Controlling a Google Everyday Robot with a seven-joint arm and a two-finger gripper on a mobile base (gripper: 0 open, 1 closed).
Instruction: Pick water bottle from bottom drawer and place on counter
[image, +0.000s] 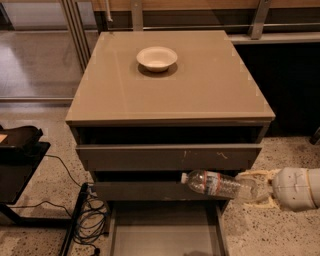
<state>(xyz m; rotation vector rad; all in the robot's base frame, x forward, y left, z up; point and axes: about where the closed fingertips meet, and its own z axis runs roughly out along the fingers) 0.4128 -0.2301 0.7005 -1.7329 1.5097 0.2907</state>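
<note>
Drawer cabinet: three drawers were seen, the bottom drawer (165, 227) pulled out with its grey floor exposed. No item was made out on the visible part of that floor.

Desk (200, 87): glossy taupe top. Only a white bowl (156, 57) was noted on it, toward the back; the front half was left bare.

Hand (252, 188): positioned low at the cabinet's front corner, just above the open drawer. Its pale fingers were closed around the base end of the water bottle (215, 184).

Water bottle: held roughly level in the air, cap end pointed away from the hand. It was seen across the front of the middle drawer (140, 191), clear of the bottom drawer and well below the desk.

Progress: the pick was judged complete, as the bottle was gripped and out of the drawer. The raise to desk height, the carry over the top and the release were judged outstanding. The bowl was to be avoided at set-down.
</note>
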